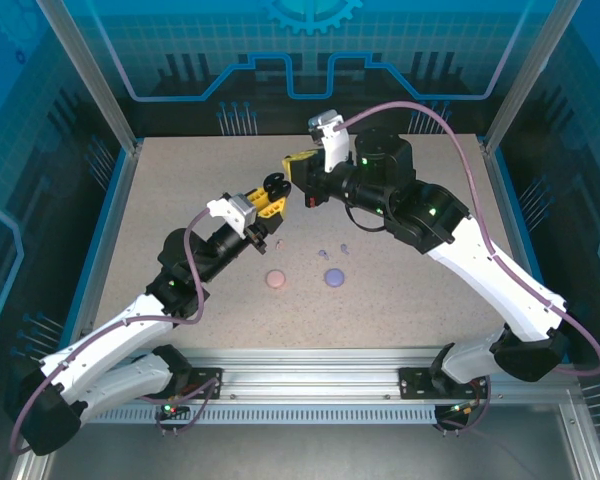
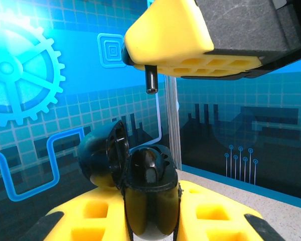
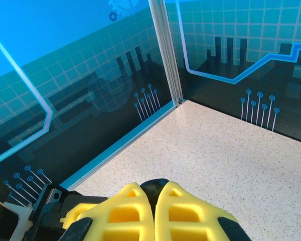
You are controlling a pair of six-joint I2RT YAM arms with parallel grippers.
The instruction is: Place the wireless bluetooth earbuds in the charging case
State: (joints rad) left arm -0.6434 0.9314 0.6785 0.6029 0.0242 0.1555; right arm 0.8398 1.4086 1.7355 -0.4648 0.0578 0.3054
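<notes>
My left gripper (image 1: 268,202) is shut on a black round charging case (image 2: 149,196) and holds it above the table with its lid (image 2: 101,154) swung open to the left. The case's inside (image 2: 149,168) is dark, and I cannot tell what sits in its wells. Just above the case hangs my right gripper (image 2: 155,55), shut on a black earbud whose stem (image 2: 151,81) pokes down out of the yellow fingers (image 2: 185,37). In the right wrist view the black earbud (image 3: 158,187) shows pinched between the fingertips of the right gripper (image 3: 154,193).
A pink round case (image 1: 276,280) and a lavender round case (image 1: 334,277) lie shut on the table in front of the arms. Two tiny lavender earbuds (image 1: 342,246) lie behind the lavender case, and small pink earbuds (image 1: 276,241) lie below the left gripper. Frame posts and walls ring the table.
</notes>
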